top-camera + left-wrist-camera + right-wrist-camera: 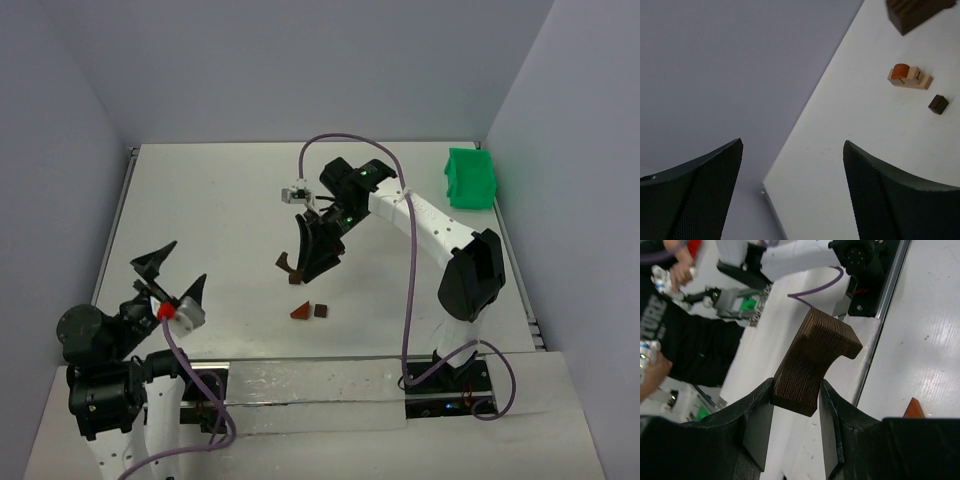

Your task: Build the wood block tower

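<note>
Green bin (pixel 470 178) at the far right corner of the table (pixel 220 200): contents not discernible. Right gripper (pixel 796 390) clamps one dark brown block (pixel 815 360) above the table; two small wood blocks (pixel 300 312) lie side by side just below it. Left gripper (pixel 175 277) has its jaws apart and empty.

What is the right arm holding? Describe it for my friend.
On the white table, find the right arm's black claw near the middle. It pinches a dark brown, hook-shaped wooden block with striped grain; the reddish wooden wedge and small dark cube lie loose.

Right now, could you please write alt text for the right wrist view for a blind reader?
The right hand holds a dark notched wood block, the white table behind it; a person is at upper left.
</note>
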`<action>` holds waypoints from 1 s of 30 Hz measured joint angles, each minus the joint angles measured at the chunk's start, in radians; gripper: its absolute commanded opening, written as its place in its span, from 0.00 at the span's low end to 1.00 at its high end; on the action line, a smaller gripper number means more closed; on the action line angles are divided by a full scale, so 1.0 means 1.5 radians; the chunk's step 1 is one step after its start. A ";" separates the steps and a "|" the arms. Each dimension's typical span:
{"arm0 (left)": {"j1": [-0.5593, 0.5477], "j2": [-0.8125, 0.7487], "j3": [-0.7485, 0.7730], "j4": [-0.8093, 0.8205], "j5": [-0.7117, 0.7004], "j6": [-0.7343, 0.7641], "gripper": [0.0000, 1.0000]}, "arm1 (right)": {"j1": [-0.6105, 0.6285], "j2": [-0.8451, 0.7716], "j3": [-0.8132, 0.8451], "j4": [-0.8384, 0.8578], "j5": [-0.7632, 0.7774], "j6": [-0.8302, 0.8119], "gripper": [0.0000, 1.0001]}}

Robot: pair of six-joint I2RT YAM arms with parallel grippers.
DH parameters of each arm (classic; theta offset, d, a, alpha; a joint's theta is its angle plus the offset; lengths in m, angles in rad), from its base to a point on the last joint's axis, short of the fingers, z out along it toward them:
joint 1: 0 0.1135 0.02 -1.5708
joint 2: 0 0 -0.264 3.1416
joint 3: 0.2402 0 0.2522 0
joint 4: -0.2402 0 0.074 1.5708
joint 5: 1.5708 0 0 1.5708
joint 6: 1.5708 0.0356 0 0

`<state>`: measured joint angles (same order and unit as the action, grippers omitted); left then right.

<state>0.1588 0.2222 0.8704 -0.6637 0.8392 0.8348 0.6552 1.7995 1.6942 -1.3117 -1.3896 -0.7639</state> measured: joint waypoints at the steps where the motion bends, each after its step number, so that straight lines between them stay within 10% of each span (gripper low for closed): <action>1: 0.005 -0.015 -0.004 -0.009 0.021 0.038 0.87 | -0.009 0.004 0.001 -0.002 -0.010 0.009 0.00; 13: 0.188 0.004 0.020 -0.373 0.337 0.572 0.84 | -0.024 0.020 0.023 -0.001 -0.046 0.191 0.00; 22: 0.281 -0.089 0.007 -0.242 0.396 0.398 0.85 | 0.002 0.021 0.036 0.038 -0.048 0.304 0.00; 30: 0.373 0.110 0.144 -0.195 0.411 0.265 0.85 | 0.013 0.022 0.061 0.052 -0.050 0.335 0.00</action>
<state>0.7185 0.3877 1.0870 -0.9561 1.4562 1.2329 0.6741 1.8332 1.7857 -1.2333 -1.4643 -0.2619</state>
